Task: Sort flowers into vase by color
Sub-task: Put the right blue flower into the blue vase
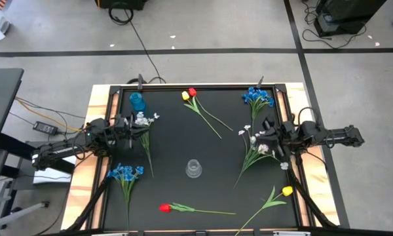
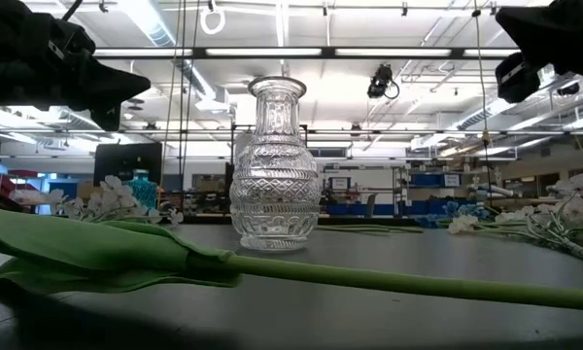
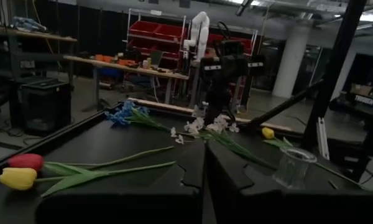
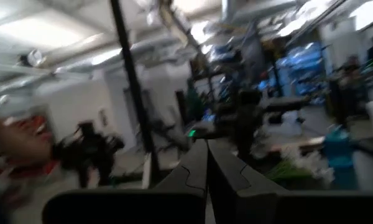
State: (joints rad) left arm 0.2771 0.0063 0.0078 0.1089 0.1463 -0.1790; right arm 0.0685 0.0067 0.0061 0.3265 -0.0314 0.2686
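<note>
We see the glass vase (image 1: 194,169) standing near the middle of the table (image 1: 183,141). Behind it lie two tulips (image 1: 189,95) side by side. At the back left corner stands a small vase (image 1: 137,101), with a blossom sprig (image 1: 143,120) just beside it under the left gripper (image 1: 132,128). Another sprig (image 1: 257,145) lies right of the glass vase, by the right gripper (image 1: 270,134). Two more tulips (image 1: 164,208) (image 1: 287,191) lie along the front edge

The right wrist view is smeared throughout, so the blue vase (image 4: 339,151) reads only as a blur. In the low view, the near tulip stem (image 2: 389,282) runs off the edge, its bloom unseen.
</note>
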